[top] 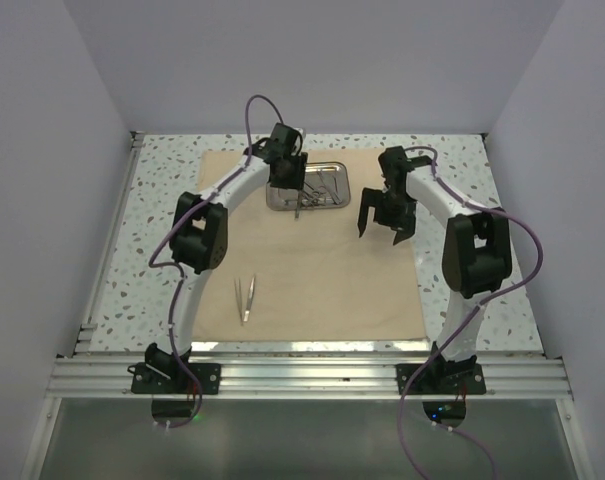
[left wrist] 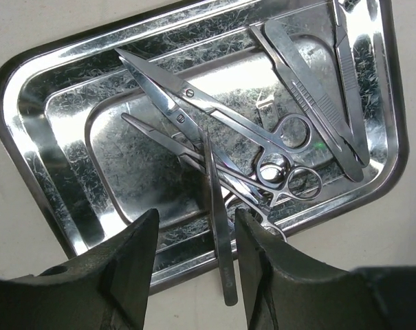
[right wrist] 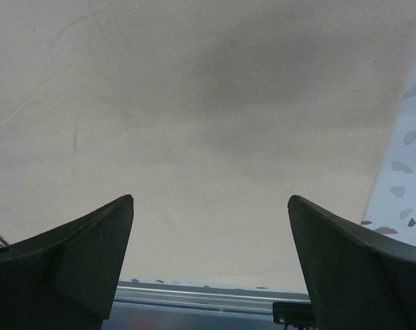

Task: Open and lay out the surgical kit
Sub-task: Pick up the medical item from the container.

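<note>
Tweezers (top: 245, 298) lie on the beige cloth (top: 322, 285), near left. My left gripper (left wrist: 196, 227) hangs over the near rim of the steel tray (left wrist: 29, 151), far middle, jaws half apart astride a slim instrument (left wrist: 218, 240), a gap on either side. Right of the tray, my right gripper (right wrist: 211, 206) hovers over cloth, spread wide, empty.

No legible text or markings
</note>
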Controlling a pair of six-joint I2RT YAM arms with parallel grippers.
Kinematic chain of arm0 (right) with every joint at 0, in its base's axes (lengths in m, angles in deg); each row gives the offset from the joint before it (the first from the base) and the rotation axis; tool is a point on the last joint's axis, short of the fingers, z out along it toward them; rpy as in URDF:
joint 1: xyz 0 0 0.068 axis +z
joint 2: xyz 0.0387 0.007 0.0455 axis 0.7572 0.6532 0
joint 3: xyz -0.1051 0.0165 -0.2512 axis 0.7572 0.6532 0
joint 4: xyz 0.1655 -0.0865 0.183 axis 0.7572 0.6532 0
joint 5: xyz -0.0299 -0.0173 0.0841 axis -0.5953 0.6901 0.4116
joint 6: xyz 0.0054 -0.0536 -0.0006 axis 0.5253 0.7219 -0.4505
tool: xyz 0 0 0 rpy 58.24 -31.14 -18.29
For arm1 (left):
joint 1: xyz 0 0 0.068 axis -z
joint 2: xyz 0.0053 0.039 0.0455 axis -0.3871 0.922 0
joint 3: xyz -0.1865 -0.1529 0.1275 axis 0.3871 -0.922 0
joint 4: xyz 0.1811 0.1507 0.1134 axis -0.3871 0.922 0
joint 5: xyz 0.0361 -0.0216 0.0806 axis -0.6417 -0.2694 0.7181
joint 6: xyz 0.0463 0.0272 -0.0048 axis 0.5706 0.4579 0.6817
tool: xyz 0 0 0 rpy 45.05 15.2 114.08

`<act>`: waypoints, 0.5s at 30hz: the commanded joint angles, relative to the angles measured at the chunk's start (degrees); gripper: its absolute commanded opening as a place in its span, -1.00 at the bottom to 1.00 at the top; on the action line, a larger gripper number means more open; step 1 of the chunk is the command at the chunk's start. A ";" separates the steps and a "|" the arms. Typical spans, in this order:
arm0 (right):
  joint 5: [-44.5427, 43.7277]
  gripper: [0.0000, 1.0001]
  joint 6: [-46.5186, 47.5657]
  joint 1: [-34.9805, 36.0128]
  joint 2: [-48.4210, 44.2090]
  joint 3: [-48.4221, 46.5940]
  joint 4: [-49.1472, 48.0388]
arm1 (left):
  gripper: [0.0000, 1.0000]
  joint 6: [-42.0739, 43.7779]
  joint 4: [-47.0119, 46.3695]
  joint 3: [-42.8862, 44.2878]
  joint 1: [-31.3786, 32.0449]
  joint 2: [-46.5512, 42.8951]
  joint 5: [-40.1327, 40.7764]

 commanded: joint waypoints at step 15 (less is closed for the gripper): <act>-0.47 0.97 1.72 -0.60 2.27 -2.57 1.24 | -0.58 1.21 3.50 6.94 0.02 7.46 0.09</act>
